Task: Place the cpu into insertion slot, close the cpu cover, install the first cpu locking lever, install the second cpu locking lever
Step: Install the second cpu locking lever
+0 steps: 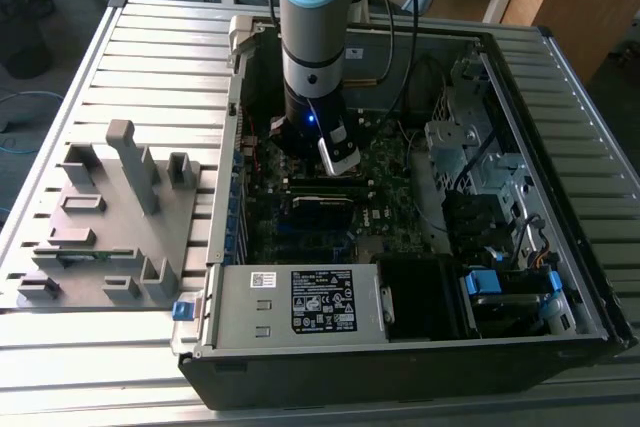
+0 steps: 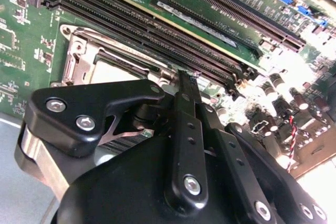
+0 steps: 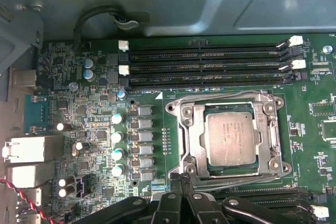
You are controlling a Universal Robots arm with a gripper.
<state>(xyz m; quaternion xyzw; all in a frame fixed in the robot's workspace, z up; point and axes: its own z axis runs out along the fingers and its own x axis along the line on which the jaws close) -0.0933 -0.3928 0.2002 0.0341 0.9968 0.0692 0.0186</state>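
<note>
— Nearest first?
— Claw (image 2: 185, 77), pinched right together, with nothing seen between the tips. Parked at the socket's edge, likely to push on a wire lever rather than grasp.
— And the chip?
— Just beyond the tips: cpu (image 3: 231, 140), seated flat in the insertion slot (image 3: 203, 145), framed by the cpu cover (image 3: 191, 140), which looks folded down over it, presumably to pin it.
— Levers latched?
— Cannot tell.
— Anything gained from switching views?
— From the first wrist view, the whole socket square-on. From the second, the closed tips themselves, with just a corner of the cover. Beyond, in both wrist views, the memory slots (image 3: 205, 66).
— Farther out?
— In the exterior view, the arm (image 1: 315, 47) reaching down into the open computer case (image 1: 300, 297), on a slatted counter (image 1: 150, 37), beside a grey fixture (image 1: 110, 217).
</note>
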